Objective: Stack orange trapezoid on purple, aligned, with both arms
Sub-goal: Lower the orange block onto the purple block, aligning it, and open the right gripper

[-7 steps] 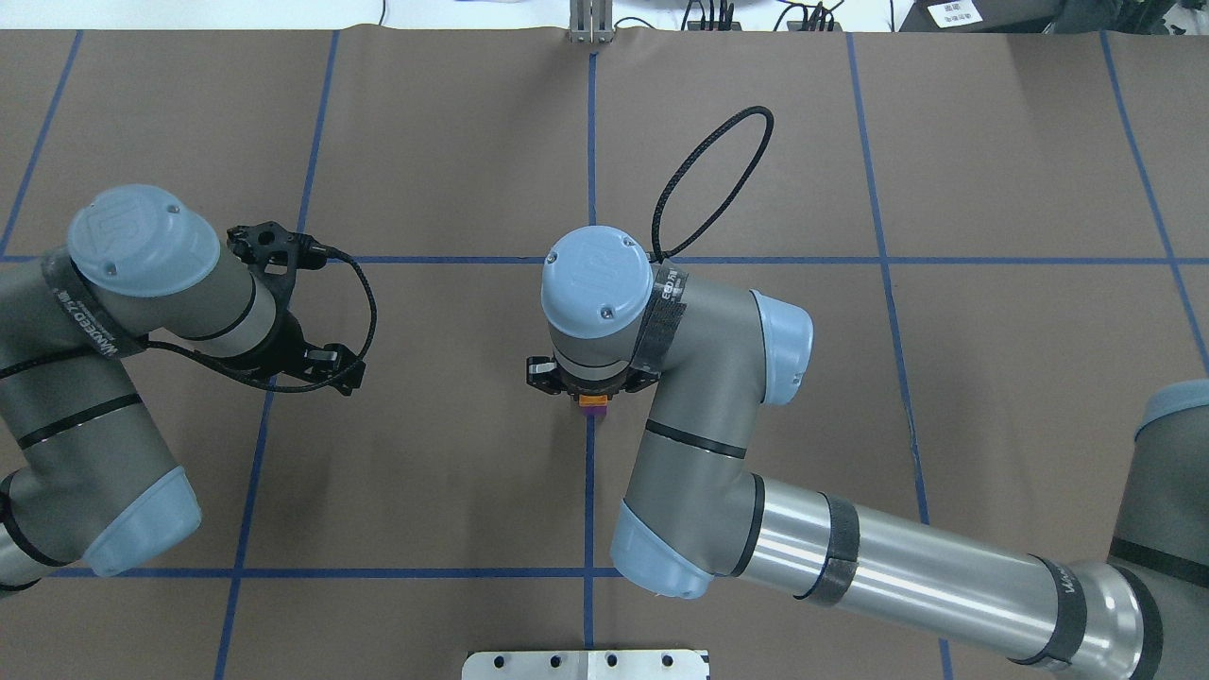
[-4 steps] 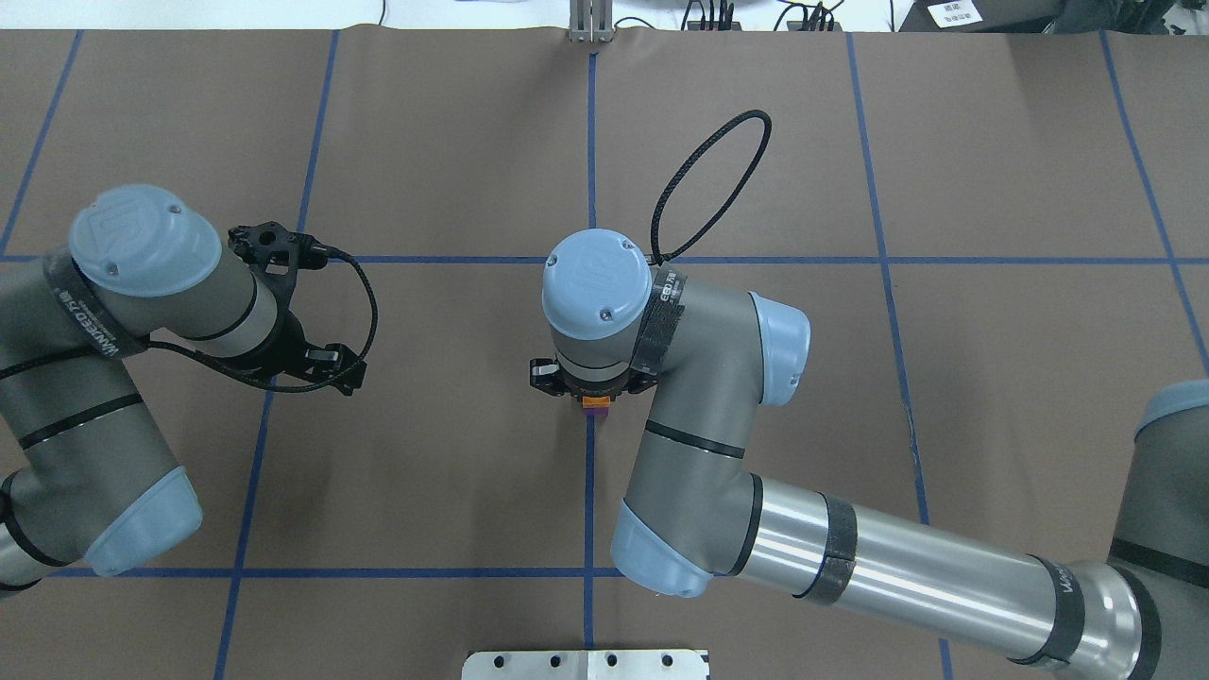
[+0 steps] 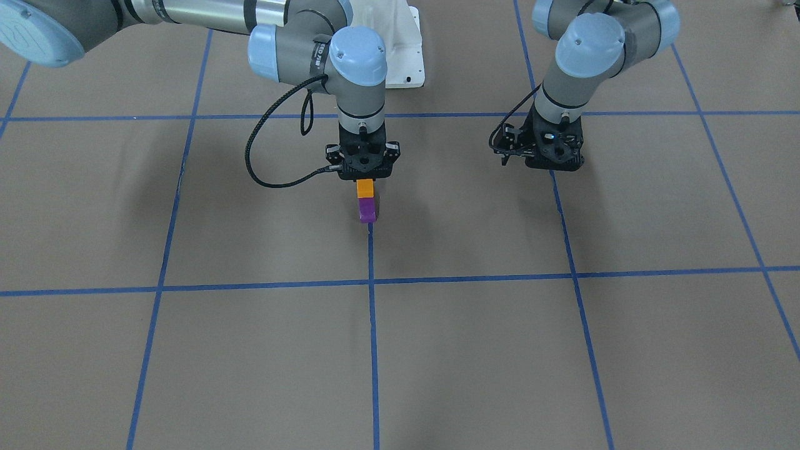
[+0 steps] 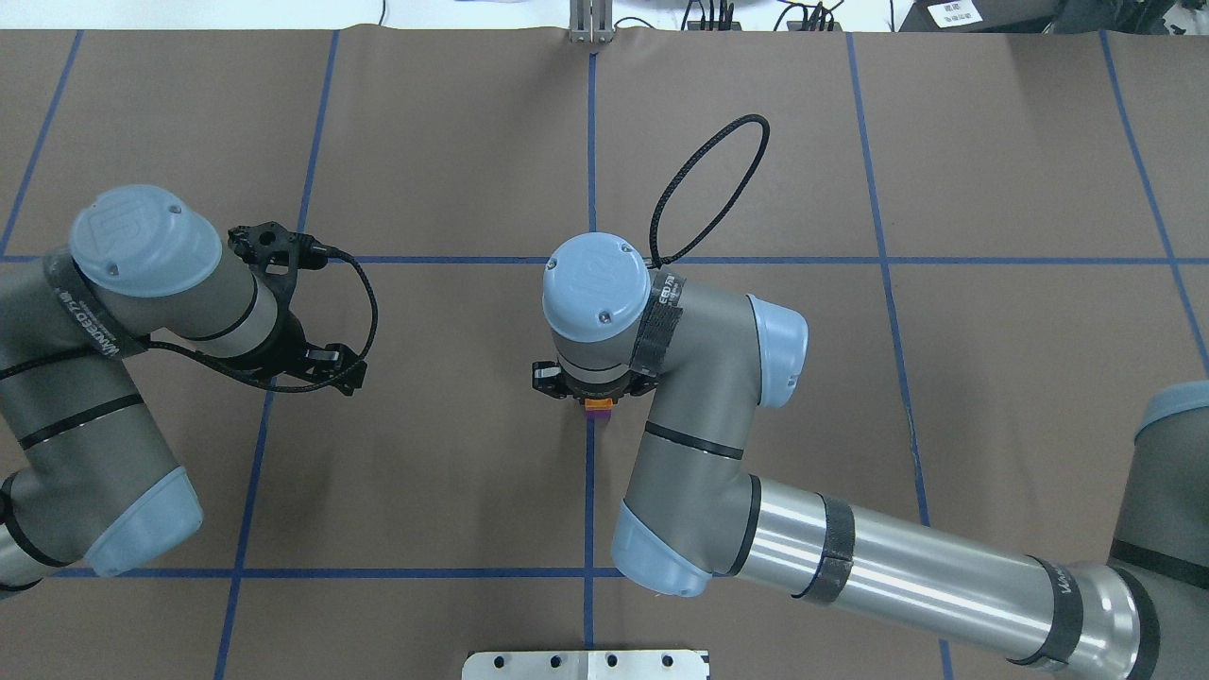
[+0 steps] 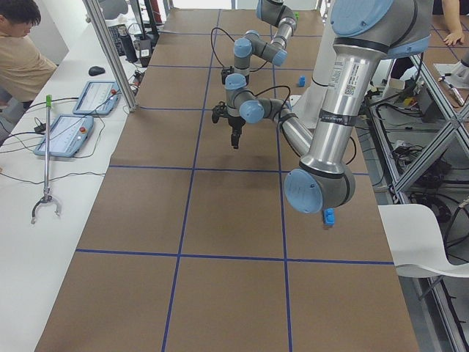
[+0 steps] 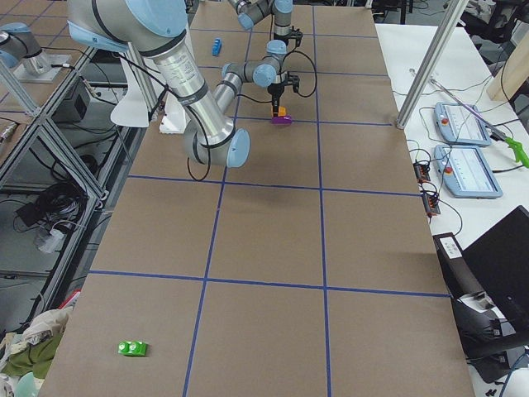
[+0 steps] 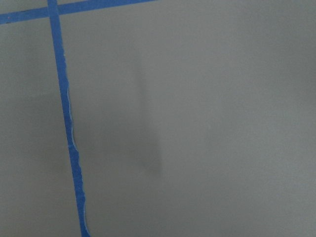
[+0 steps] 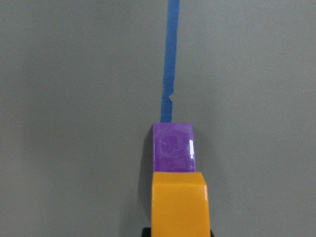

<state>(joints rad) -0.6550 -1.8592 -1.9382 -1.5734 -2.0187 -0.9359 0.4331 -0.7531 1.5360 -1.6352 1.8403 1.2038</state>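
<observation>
My right gripper is shut on the orange trapezoid and holds it upright directly over the purple block, which stands on a blue tape line. In the front view the orange one's underside meets the purple top; I cannot tell if they touch. The right wrist view shows the orange block low in front and the purple stud face just beyond it. From overhead only slivers of orange and purple show under the wrist. My left gripper hangs low over bare table far to the side; its fingers are wide open.
Blue tape lines cross the brown table cover. The white robot base plate lies behind the right arm. A green brick lies far off at the table's near end. A small blue block sits near the left arm's elbow.
My right wrist has shifted slightly and sunk a little with the orange trapezoid, so less purple shows beneath it from overhead. My left arm has not moved.
</observation>
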